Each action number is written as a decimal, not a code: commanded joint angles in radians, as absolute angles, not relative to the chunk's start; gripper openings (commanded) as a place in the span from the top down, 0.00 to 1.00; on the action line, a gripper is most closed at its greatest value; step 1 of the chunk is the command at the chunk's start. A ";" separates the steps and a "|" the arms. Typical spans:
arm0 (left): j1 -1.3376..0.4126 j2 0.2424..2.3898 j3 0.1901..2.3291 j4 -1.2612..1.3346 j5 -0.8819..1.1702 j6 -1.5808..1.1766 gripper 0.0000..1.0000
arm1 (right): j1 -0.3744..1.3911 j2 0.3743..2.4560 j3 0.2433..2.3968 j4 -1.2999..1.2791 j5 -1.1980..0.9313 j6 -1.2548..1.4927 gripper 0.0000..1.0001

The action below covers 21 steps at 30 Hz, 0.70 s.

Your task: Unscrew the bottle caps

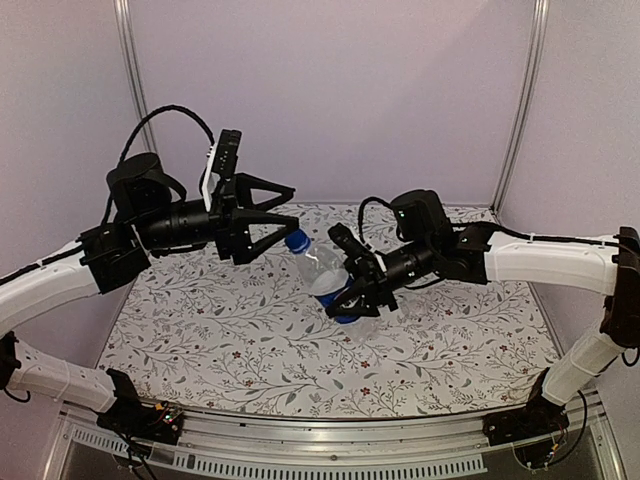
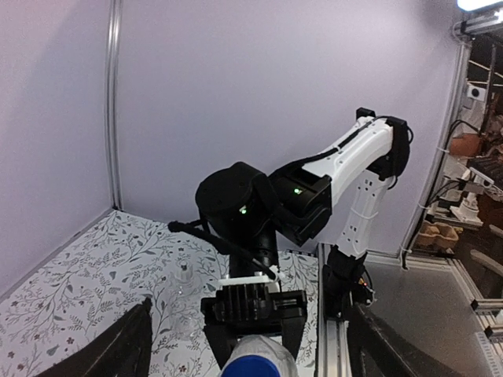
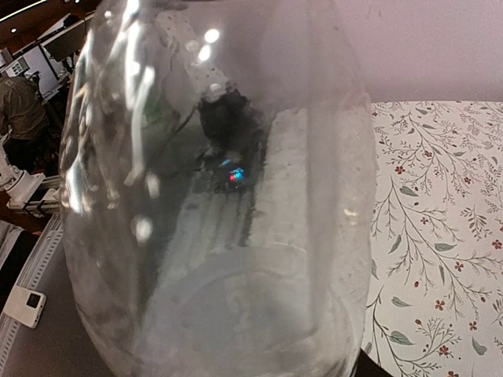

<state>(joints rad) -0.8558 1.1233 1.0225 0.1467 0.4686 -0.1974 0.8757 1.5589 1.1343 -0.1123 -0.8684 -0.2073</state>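
My right gripper [image 1: 348, 288] is shut on the taller clear bottle [image 1: 326, 266] at its blue label and holds it tilted above the table. Its solid blue cap [image 1: 297, 241] points toward my left gripper [image 1: 296, 206], which is open wide. The cap sits just at the lower fingertip. In the left wrist view the blue cap [image 2: 259, 367] is low between the two spread fingers [image 2: 110, 345]. The bottle [image 3: 220, 204] fills the right wrist view and hides the fingers. The shorter unlabelled bottle [image 2: 183, 294] shows faintly on the table. The pale cap is faintly visible.
The floral table cover [image 1: 220, 330] spans the workspace. Lilac walls with metal posts [image 1: 130, 60] close the back and sides. The right arm's base and rail [image 2: 346, 290] stand beyond the bottle in the left wrist view.
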 commanded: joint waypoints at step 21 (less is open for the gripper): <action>-0.804 1.274 1.064 0.400 0.974 -0.230 0.34 | 0.873 1.578 1.201 -0.111 -1.140 -0.192 0.51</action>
<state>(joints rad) -0.8181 1.2636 1.0405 0.3428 0.9436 -0.2123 0.8757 1.5616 1.1751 -0.1154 -1.1141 -0.1989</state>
